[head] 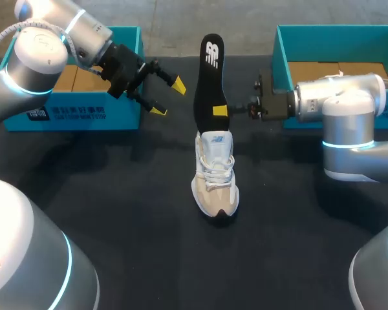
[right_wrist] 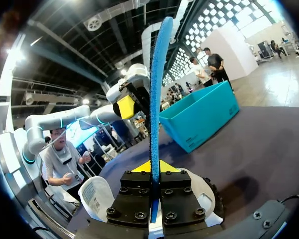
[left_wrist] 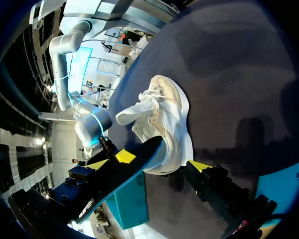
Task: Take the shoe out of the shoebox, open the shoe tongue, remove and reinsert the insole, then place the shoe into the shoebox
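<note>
R gripper (right_wrist: 153, 169) sits closest to its own wrist cam, fingers pressed together on the insole (right_wrist: 157, 74), pinching it edge-on approx mid-length, directly above the shoe (head: 215, 174). Insole stands near upright, logo end high above the shoe. Its lower end is at or just inside the shoe's collar; we can't tell which. Shoe rests sole-down on the table (head: 116, 206), toe toward us, tongue & laces up, nothing holding it. L gripper (head: 168, 97) hangs up & left of the shoe, well apart from it, fingers spread w/ nothing btwn them. One teal shoebox (head: 71, 116) lies left-rear of the shoe, a second shoebox (head: 284, 58) right-rear.

Handling, as we judge it: insole = thin foam, v. light, floppy. Held at one spot, its free ends will prob bow or swing, so a firm pinch near the middle keeps the tip steerable. Foam squashes, so no breakage risk. Feeding it in needs the lower end to slide under the tongue w/o folding.

Shoe = light, soft upper, stiffer at sole & heel. Unrestrained, it may tip or skate on the table when the insole pushes, so we'd have the L gripper brace it at the heel collar or hold the tongue. For boxing, a heel-collar or sidewall pinch looks best; laces too loose to trust.
</note>
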